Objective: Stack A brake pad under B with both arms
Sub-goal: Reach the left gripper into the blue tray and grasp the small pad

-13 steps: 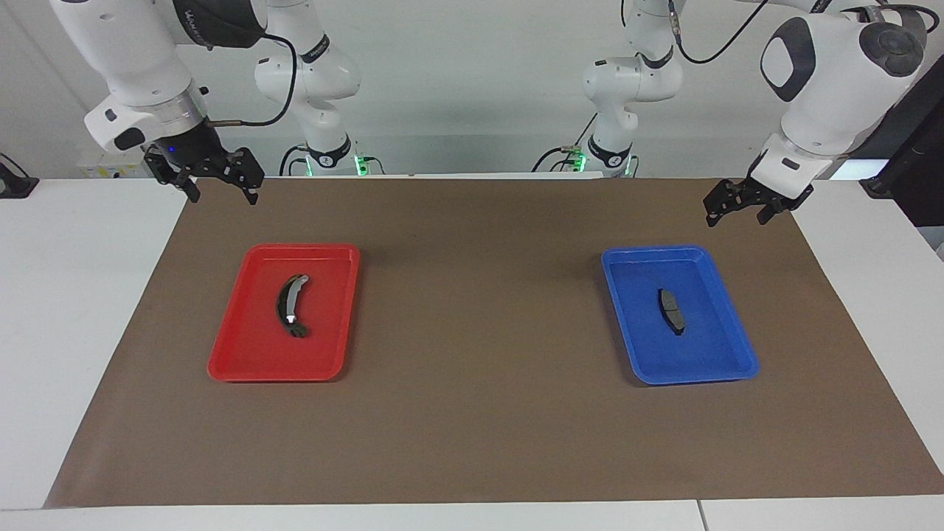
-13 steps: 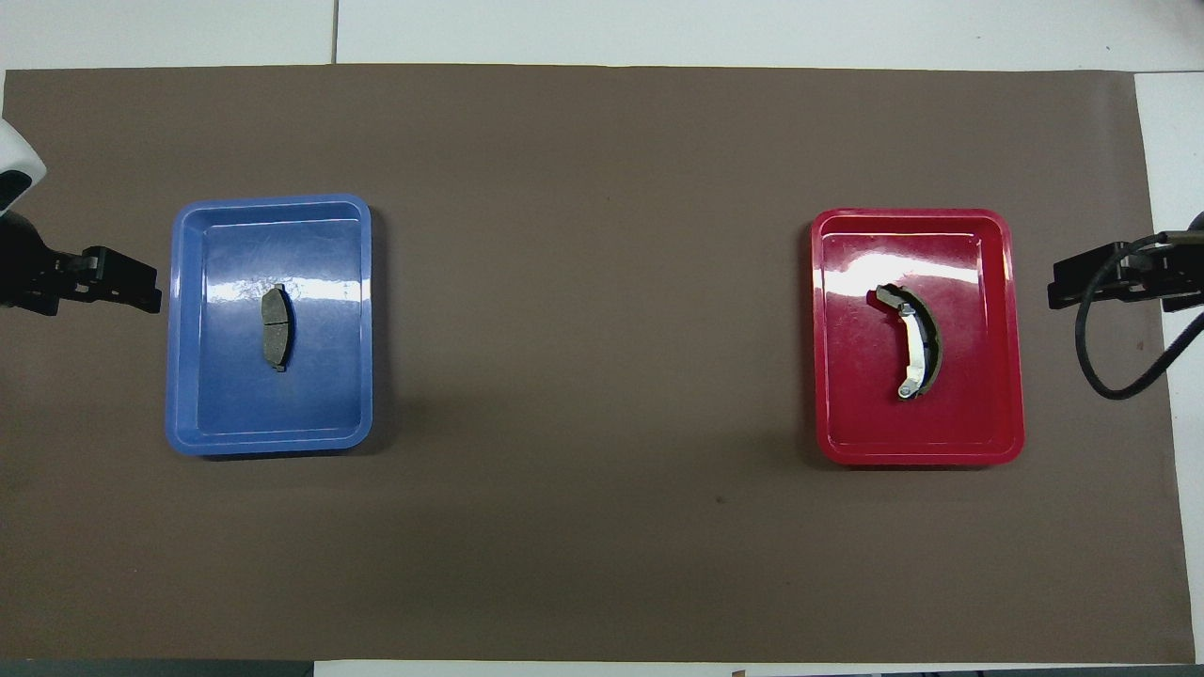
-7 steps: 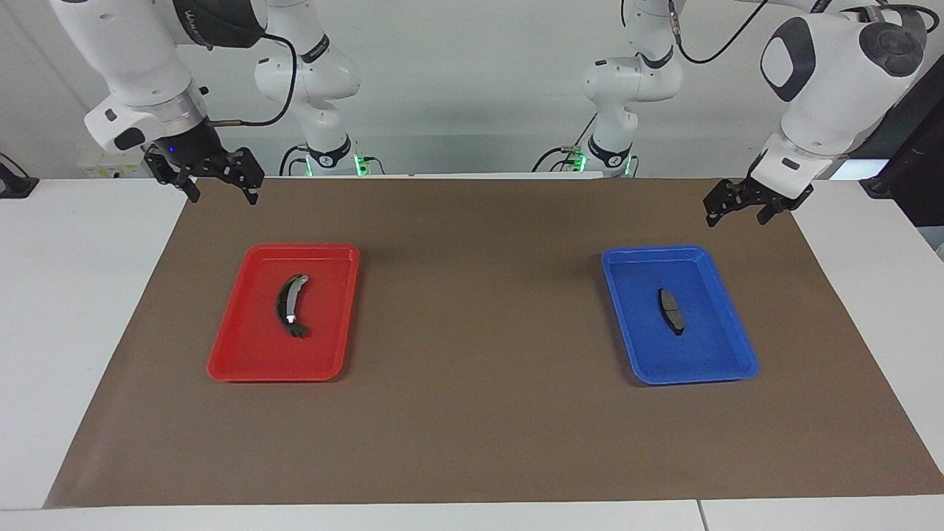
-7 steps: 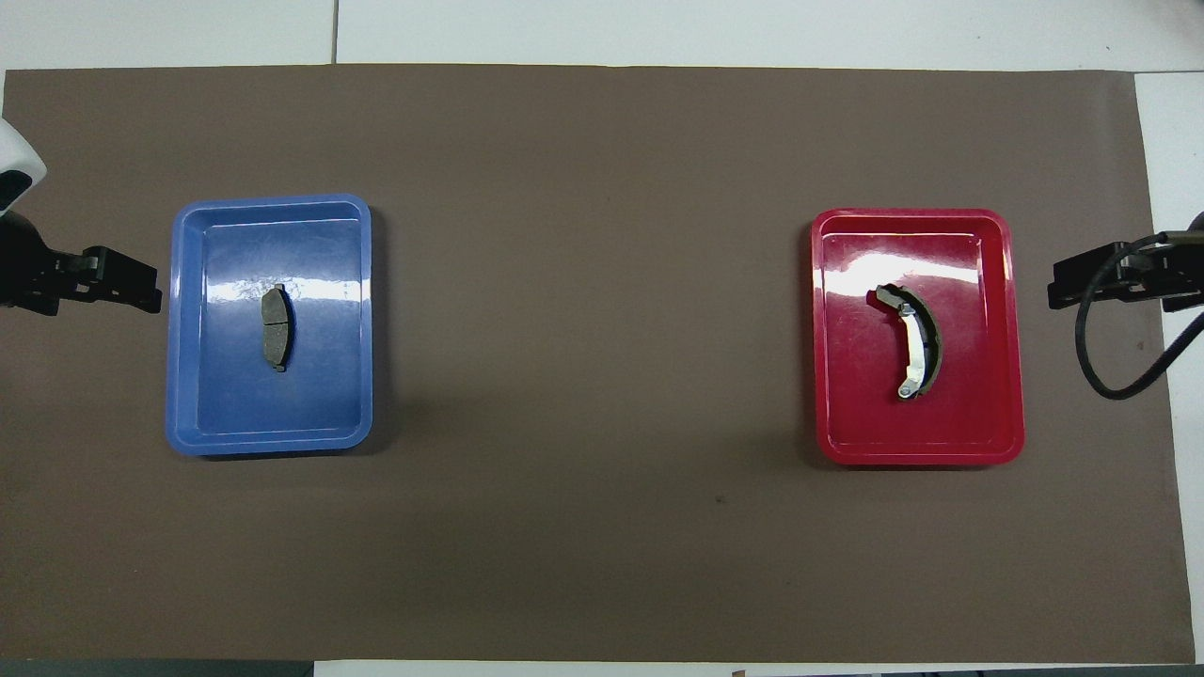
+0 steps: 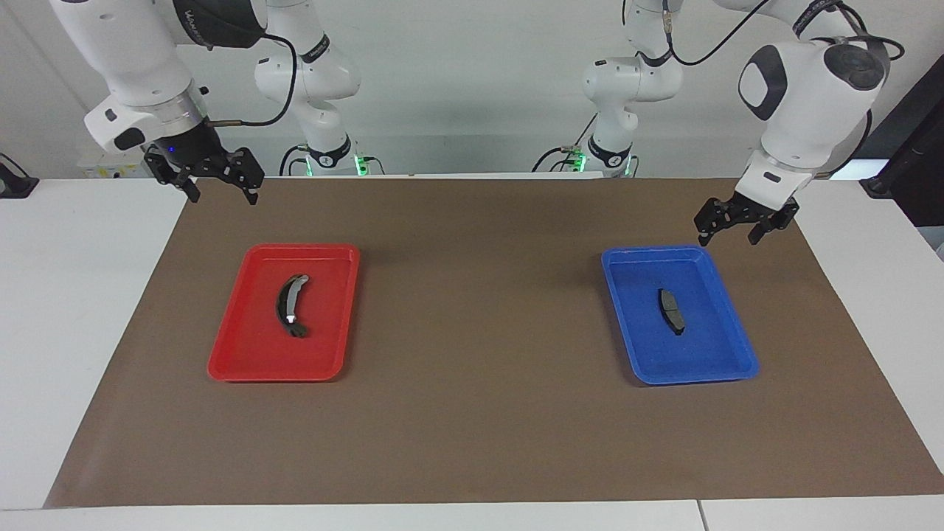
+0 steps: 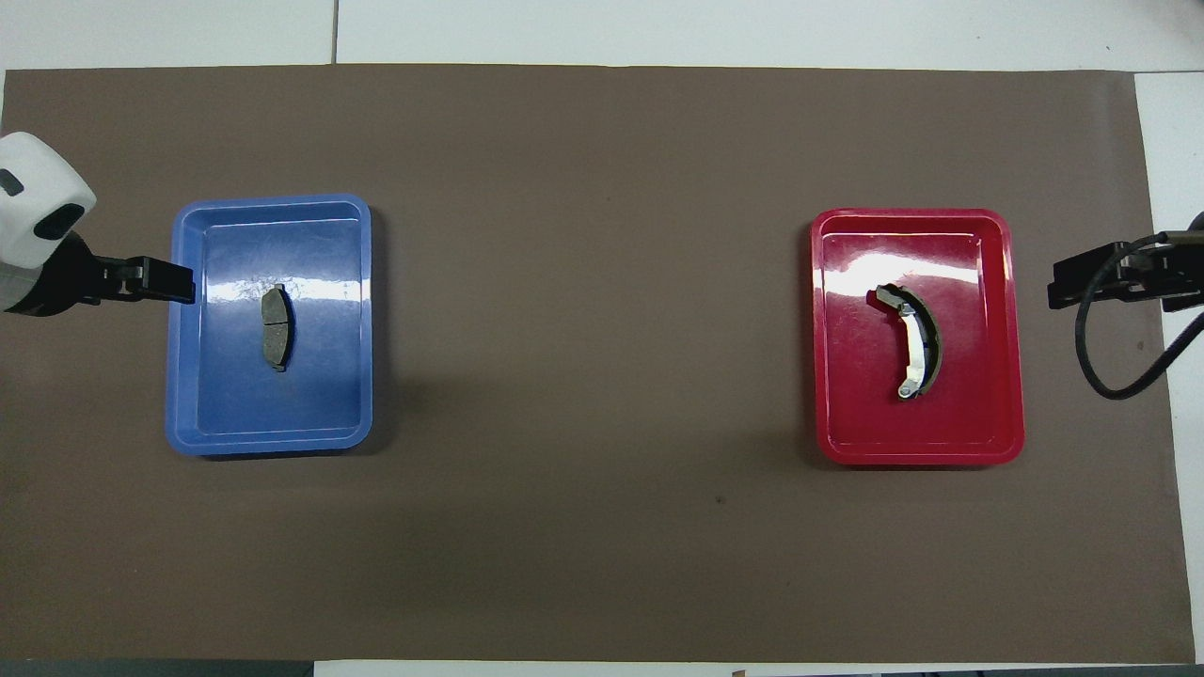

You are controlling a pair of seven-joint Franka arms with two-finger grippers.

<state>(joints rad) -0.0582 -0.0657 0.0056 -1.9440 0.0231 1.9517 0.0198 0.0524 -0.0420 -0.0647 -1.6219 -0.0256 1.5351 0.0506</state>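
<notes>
The short grey pad (image 5: 670,310) lies in the blue tray (image 5: 726,367), its long axis running toward and away from the robots. The left gripper (image 5: 736,223) hangs over the tray's outer rim, jaws spread and empty — clearly the nearer arm. The curved shoe (image 5: 290,306) rests in the red tray (image 5: 228,361); the right gripper (image 5: 214,177) waits — jaws spread.

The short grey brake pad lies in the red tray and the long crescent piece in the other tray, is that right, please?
Not quite: the short grey brake pad lies in the blue tray, as the overhead view shows. The long crescent piece lies in the other tray, the red one.
</notes>
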